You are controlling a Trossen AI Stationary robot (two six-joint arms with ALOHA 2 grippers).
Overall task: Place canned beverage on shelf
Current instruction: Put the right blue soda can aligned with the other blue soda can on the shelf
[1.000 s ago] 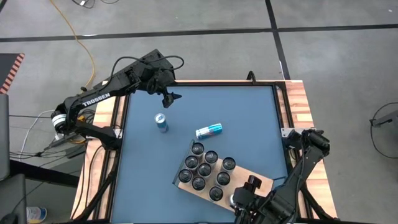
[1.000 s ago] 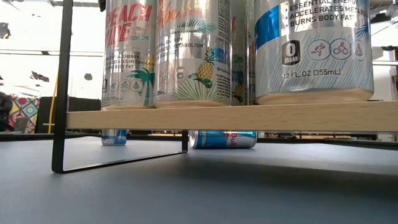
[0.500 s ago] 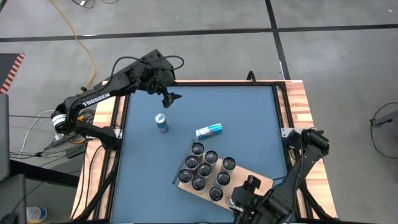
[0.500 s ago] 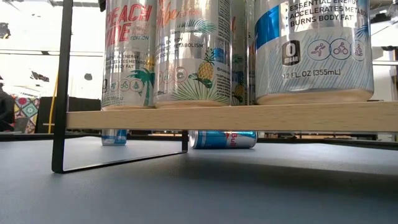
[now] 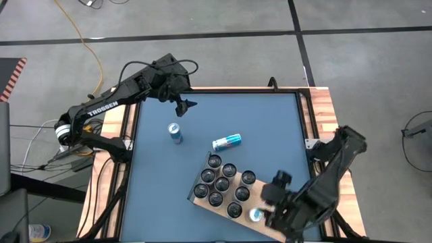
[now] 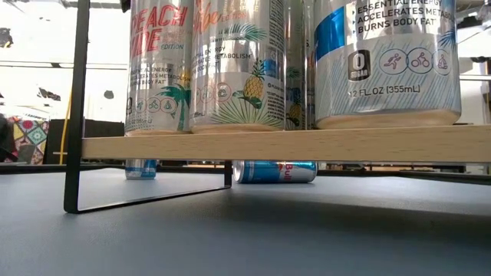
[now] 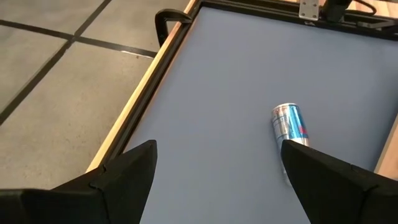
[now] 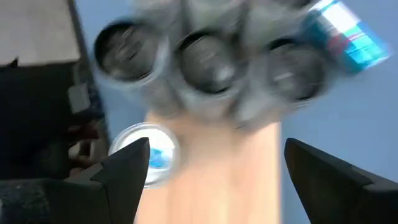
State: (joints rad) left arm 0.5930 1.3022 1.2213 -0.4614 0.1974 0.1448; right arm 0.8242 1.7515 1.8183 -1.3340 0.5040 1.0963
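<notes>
Right wrist view badly smeared; can tops read only as dark rings. Low view cuts the cans off at the top and shows neither arm.

Shelf (image 5: 280, 194) on the blue surface (image 5: 155, 182), near edge right of centre. Nine dark-topped cans (image 5: 222, 183) stand on it, plus a blue can (image 5: 256, 214) at its bare end.

Right gripper (image 5: 270, 208) just beside the blue can, fingers spread, holding nothing. A second ago it sat over that spot, hiding the can; the arm has since swung outward.

Left gripper (image 5: 185, 106) unchanged at the far side, open and empty.

Off the shelf: upright can (image 5: 175, 132), lying can (image 5: 227, 141).
</notes>
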